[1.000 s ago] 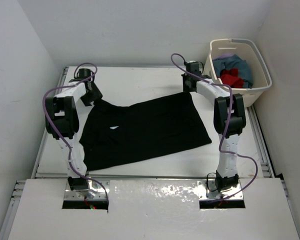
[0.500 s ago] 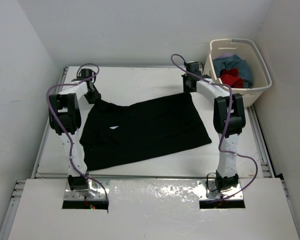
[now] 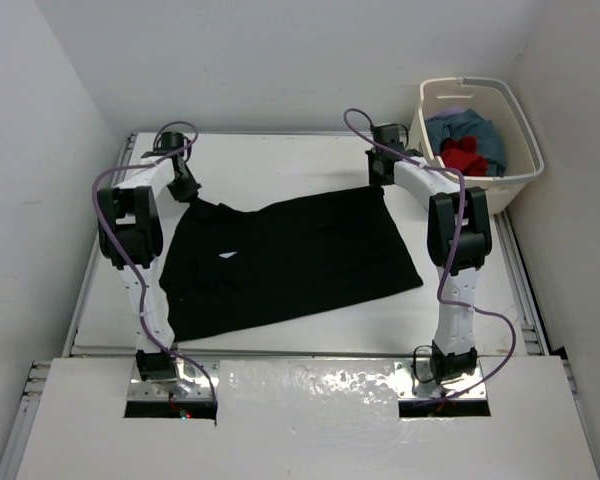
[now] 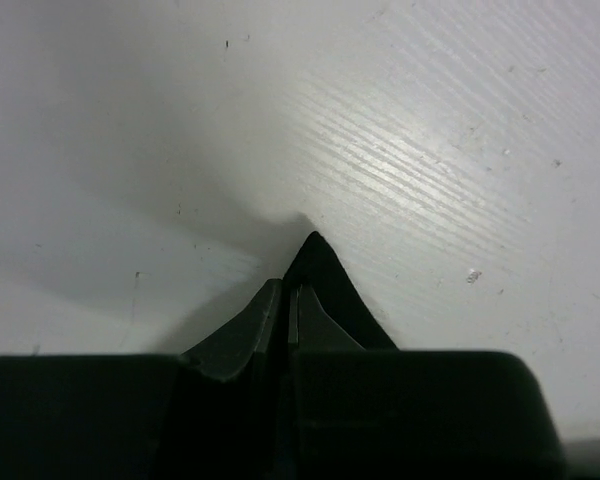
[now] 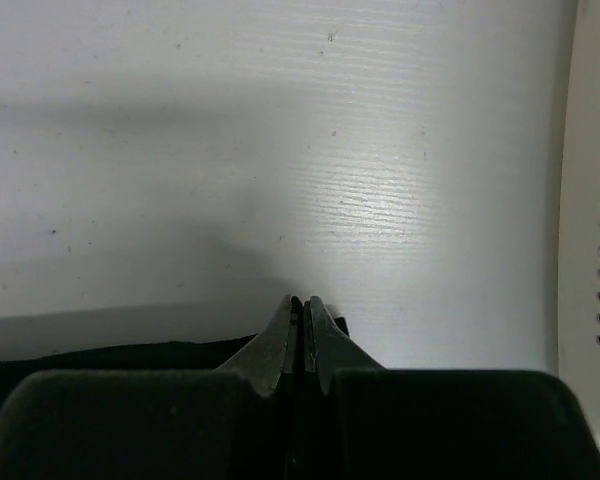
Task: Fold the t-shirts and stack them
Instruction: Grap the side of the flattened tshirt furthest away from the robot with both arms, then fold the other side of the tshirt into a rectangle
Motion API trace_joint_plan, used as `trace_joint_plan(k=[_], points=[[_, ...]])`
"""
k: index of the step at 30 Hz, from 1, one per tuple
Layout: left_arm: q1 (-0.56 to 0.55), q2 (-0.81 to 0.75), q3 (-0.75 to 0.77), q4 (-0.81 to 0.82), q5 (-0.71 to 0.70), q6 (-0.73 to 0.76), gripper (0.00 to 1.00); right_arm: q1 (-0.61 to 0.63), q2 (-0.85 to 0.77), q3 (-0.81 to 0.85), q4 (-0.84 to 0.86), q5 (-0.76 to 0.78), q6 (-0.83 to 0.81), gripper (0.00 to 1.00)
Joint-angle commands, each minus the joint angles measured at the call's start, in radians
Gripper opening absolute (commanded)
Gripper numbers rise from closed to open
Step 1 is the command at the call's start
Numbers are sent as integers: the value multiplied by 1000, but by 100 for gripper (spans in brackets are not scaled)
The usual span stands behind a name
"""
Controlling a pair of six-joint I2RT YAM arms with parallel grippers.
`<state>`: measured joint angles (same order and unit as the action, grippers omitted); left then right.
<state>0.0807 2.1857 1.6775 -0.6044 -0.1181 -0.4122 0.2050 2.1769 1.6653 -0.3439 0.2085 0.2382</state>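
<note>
While the black t-shirt (image 3: 290, 255) lay spread on the table (image 3: 280, 160), the left claw (image 4: 290, 292) and right claw (image 5: 302, 302) were each clenched on a far corner.
The first fold seemed about to begin; next, both corners needed lifting together toward the near hem. A teal shirt (image 3: 482, 135) and a red shirt (image 3: 464, 157) lay bunched, half hidden, in the basket (image 3: 467, 84).
</note>
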Motion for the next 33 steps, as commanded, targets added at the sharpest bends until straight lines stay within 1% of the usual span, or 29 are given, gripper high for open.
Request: trace_joint_plan(k=[1,4,8,12,15,16,18,19,20,21,22,24,25,27,31,33], points=[[10,-78,77,-32,-17,29,0,-7,-17,33,11,23,-4,0],[10,-110,91,-66,-31,39,0,-7,-22,33,14,32,-5,0],[10,-152,73,-100,-8,56,0,-9,-29,33,16,34,-17,0],[11,-181,57,-144,-28,44,0,-9,-37,31,14,26,-23,0],[11,-227,16,-179,-43,35,0,-9,-66,5,19,12,-34,0],[10,-266,-4,-193,-46,30,0,-9,-75,-2,16,11,-37,0],[10,-312,-70,-202,-35,6,0,-9,-115,-36,8,11,-43,0],[10,-364,-122,-212,-26,-2,0,-9,-133,-53,11,11,-46,0],[10,-395,-148,-221,-28,-26,0,-9,-173,-91,17,11,-50,0],[10,-459,-177,-225,-29,-37,0,-9,-193,-114,23,12,-50,0],[8,-490,-247,-227,-28,-48,0,-9,-215,-136,28,12,-53,0],[10,-587,-310,-233,8,-65,0,-10,-273,-191,36,12,-62,0],[10,-618,-362,-265,-6,-88,0,-9,-291,-225,39,12,-65,0],[10,-716,-412,-297,-8,-111,0,-9,-338,-255,37,14,-76,0],[10,-851,-591,-374,75,-169,0,-12,-387,-314,25,-1,-82,0],[8,-912,-630,-432,66,-197,0,-12,-399,-320,5,-9,-94,0]])
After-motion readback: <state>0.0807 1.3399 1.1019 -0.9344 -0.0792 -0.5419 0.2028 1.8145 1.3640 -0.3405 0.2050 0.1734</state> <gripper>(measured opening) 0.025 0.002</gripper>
